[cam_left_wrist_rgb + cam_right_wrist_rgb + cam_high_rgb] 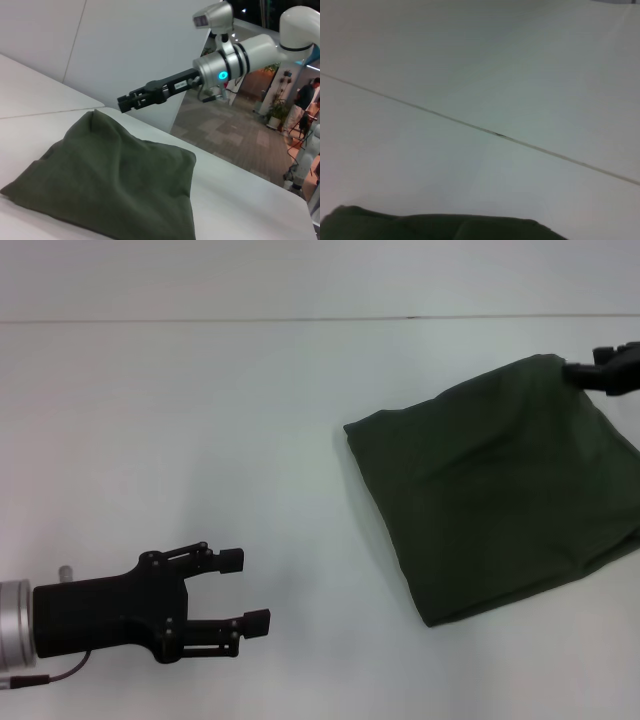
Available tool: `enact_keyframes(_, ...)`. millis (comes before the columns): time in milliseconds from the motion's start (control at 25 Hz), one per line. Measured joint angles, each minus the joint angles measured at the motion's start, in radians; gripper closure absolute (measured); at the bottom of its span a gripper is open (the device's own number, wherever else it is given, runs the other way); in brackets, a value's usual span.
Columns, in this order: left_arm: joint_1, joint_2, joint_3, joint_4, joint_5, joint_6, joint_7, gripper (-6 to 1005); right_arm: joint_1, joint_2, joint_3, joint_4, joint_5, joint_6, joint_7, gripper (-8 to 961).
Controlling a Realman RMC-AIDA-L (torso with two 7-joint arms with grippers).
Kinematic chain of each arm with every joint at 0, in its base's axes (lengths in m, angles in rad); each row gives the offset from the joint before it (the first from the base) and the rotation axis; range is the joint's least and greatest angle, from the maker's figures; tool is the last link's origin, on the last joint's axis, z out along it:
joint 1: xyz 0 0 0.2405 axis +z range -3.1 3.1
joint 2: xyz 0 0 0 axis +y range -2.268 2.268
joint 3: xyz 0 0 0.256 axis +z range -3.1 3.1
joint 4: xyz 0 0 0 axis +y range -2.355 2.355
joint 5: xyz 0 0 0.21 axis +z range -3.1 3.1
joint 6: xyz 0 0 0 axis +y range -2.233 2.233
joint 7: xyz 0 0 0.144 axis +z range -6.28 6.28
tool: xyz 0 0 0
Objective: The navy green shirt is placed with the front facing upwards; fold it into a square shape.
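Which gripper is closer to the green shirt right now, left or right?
Right. The right gripper is at the far corner of the folded navy green shirt, its fingers opening. The left gripper hovers open over the table, well off to the shirt's left.

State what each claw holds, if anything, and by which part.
The left claw is open and holds nothing. The right claw is just above the far corner of the folded dark olive-green cotton shirt; it holds nothing.
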Motion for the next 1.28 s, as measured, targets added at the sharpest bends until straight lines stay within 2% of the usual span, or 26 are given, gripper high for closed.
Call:
enact_keyframes(200,0.000,0.000,-0.005,-0.014,-0.008,0.000,0.015,100,-0.065,0.004,-0.006,-0.099,0.115,-0.173,-0.007,324)
enact_keyframes(280,0.000,0.000,-0.006,-0.025,-0.010,0.003,0.028,100,-0.100,0.004,-0.009,-0.130,0.163,-0.236,-0.036,277)
enact_keyframes(480,0.000,0.000,-0.010,-0.035,-0.022,0.013,0.045,99,-0.241,0.004,0.014,-0.183,0.323,-0.372,-0.194,159)
enact_keyframes(640,0.001,0.000,-0.011,-0.037,-0.023,0.024,0.051,98,-0.372,0.005,0.064,-0.172,0.442,-0.468,-0.393,64)
enact_keyframes(720,0.002,0.002,-0.011,-0.037,-0.023,0.039,0.051,97,-0.425,0.007,0.097,-0.150,0.471,-0.512,-0.484,54)
enact_keyframes(880,-0.009,0.010,-0.013,-0.032,-0.022,0.087,0.051,96,-0.479,0.007,0.175,-0.093,0.473,-0.641,-0.656,38)
enact_keyframes(1080,-0.023,0.024,-0.010,-0.036,-0.013,0.123,0.043,95,-0.523,0.007,0.291,-0.025,0.466,-0.770,-0.831,36)
enact_keyframes(1280,-0.014,0.026,-0.023,-0.030,-0.010,0.123,0.047,94,-0.537,0.007,0.322,0.031,0.451,-0.800,-0.905,34)
